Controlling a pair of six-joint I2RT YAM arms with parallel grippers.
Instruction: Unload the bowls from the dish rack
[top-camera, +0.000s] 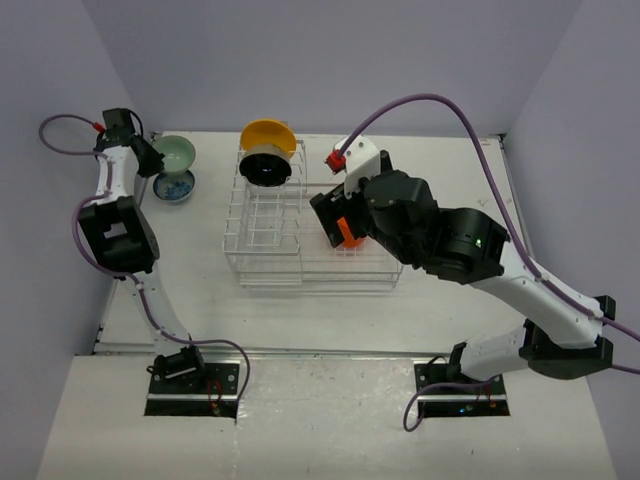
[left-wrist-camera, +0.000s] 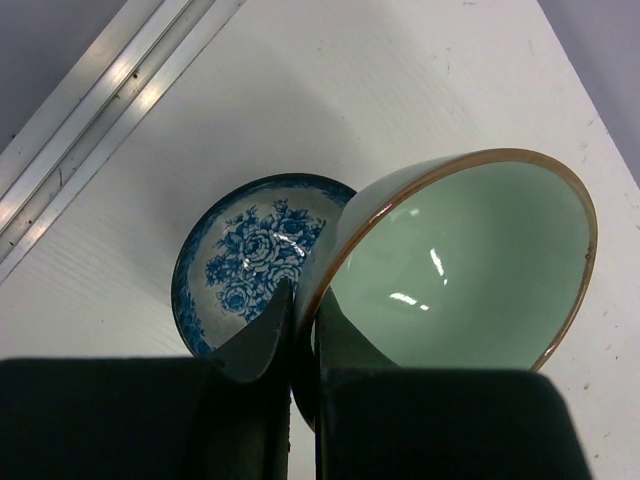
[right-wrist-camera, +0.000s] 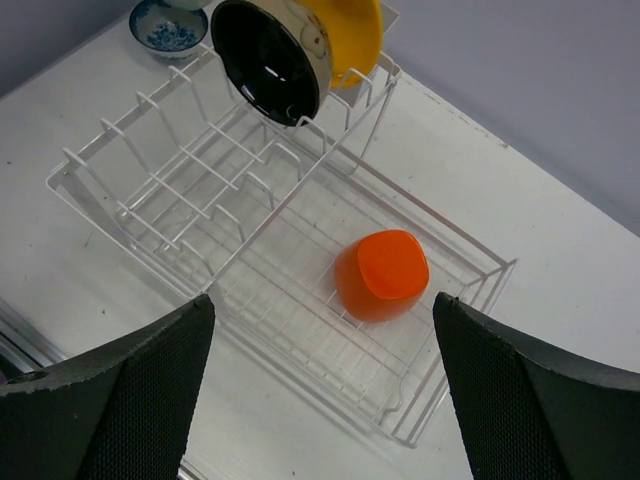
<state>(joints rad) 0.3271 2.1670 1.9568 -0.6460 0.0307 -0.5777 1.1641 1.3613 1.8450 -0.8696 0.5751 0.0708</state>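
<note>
White wire makes up the dish rack (top-camera: 265, 225), which sits in the middle of the pale surface (top-camera: 200, 300), its tall slotted part on the left and its low basket on the right. Two bowls stand on edge in the far slots: a yellow bowl (top-camera: 268, 135) at the very back and a black bowl (top-camera: 266, 168) just in front of it, its glossy inside facing the arms. An orange bowl (right-wrist-camera: 383, 275) lies in the low basket, apparently mouth down, though the angle makes that hard to confirm. The right hand (right-wrist-camera: 322, 310) hangs above this basket with its fingers spread wide, the orange bowl showing between them, and it grips nothing. Off to the far left, out of the rack, the left hand (left-wrist-camera: 303, 320) pinches the wall of a mint green bowl (left-wrist-camera: 470, 270), one finger inside the rim and one outside, and the bowl is tilted with its mouth turned toward the wrist camera. A blue-and-white bowl (left-wrist-camera: 250, 250) rests upright on the surface just beside it, its flowered inside showing, and the green bowl's rim overlaps its edge in the wrist view.
</note>
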